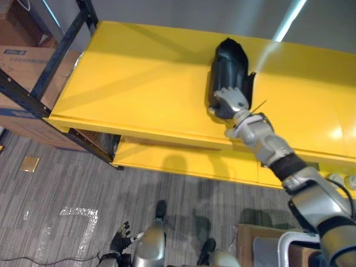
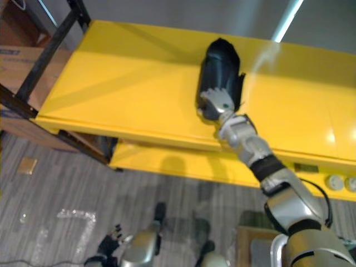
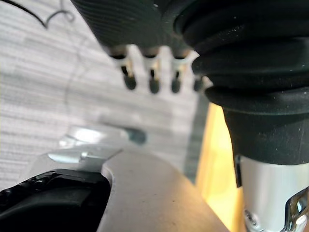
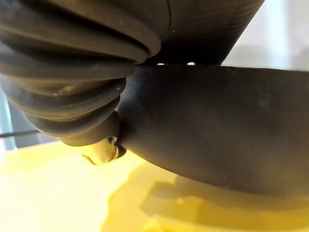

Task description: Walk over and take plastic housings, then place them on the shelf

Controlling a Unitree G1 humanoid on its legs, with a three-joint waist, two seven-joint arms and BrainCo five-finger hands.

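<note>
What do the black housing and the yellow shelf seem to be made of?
Black housing: probably moulded plastic, matte; its curved surface gives only a dull sheen.
Yellow shelf: likely painted sheet metal, glossy; it mirrors the light strip and has a folded front edge.

Warehouse storeroom — yellow shelf (image 1: 139, 89), cardboard boxes (image 1: 25, 61)

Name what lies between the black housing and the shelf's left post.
Nothing: bare yellow shelf runs from the black plastic housing to the black post, seen in the left eye view.
</note>
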